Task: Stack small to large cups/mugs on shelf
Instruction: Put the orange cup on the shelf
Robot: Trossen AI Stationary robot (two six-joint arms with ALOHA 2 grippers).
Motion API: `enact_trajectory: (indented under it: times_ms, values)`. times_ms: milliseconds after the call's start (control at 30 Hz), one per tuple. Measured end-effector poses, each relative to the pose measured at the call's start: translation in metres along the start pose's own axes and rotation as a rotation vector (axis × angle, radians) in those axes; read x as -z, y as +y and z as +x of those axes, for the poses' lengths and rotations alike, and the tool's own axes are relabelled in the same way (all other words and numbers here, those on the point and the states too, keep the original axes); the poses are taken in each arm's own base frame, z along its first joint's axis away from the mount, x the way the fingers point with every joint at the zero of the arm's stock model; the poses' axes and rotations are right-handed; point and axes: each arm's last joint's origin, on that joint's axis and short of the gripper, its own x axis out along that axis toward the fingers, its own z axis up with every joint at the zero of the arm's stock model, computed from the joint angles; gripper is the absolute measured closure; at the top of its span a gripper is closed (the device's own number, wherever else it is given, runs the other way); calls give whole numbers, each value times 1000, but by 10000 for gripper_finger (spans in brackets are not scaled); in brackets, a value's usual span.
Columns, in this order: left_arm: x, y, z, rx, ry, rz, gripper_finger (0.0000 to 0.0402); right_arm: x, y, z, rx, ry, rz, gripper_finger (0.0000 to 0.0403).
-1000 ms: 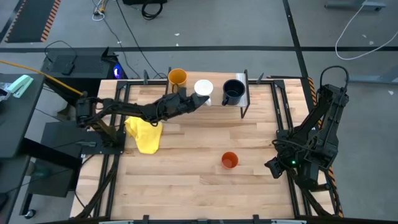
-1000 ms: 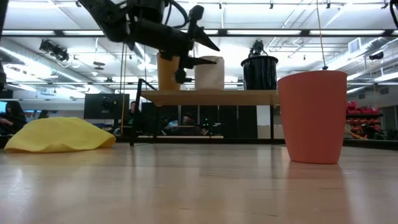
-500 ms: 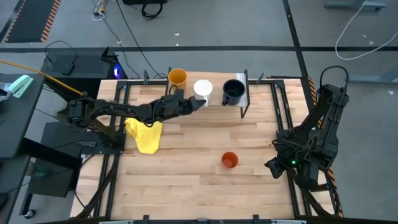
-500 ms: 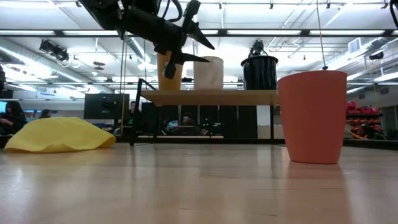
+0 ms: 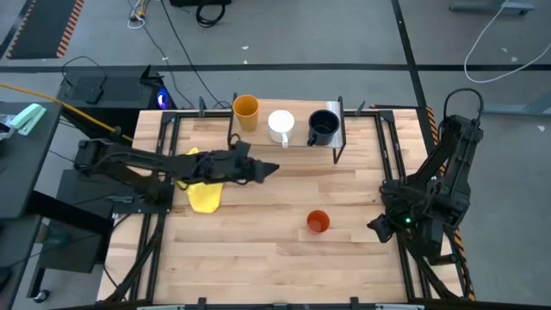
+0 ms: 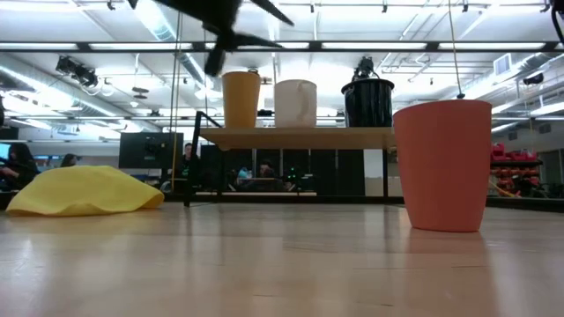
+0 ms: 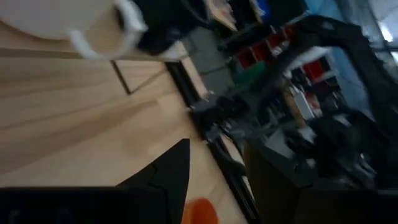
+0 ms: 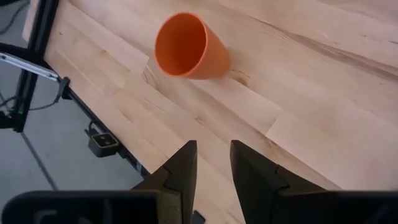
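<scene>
On the shelf (image 5: 300,112) (image 6: 300,137) stand three vessels in a row: the yellow-orange cup (image 5: 245,107) (image 6: 241,99), the white mug (image 5: 281,125) (image 6: 295,103) and the dark mug (image 5: 323,127) (image 6: 367,103). The white mug (image 7: 74,25) also shows in the left wrist view. The orange-red cup (image 5: 318,221) (image 6: 443,165) (image 8: 186,46) stands upright on the table. My left gripper (image 5: 267,170) (image 6: 247,35) hangs open above the table, in front of the shelf, touching nothing. My right gripper (image 5: 379,228) (image 8: 213,165) waits at the table's right edge, slightly open and empty.
A yellow cloth (image 5: 203,191) (image 6: 84,191) lies crumpled on the table's left part, under my left arm. The shelf's black legs (image 5: 337,153) stand at the table's far side. Bare wood lies between the shelf and the orange-red cup.
My left gripper has drawn back from the white mug on the shelf, toward the table's near and left side, and has risen. The white mug stays standing on the shelf between the other two vessels.
</scene>
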Motion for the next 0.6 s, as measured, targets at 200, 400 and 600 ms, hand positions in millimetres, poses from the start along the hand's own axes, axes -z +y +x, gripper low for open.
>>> enact_trajectory:
  times_ms: [200,400,600]
  values:
    - [11,-18,-38,19,101,102,246,-21,-1,-5,-28,-15,2,298]
    - [35,-23,-61,4,242,175,245,-49,4,-11,-118,-46,16,298]
    - [58,-25,-72,18,380,225,252,-79,10,-14,-211,-103,11,298]
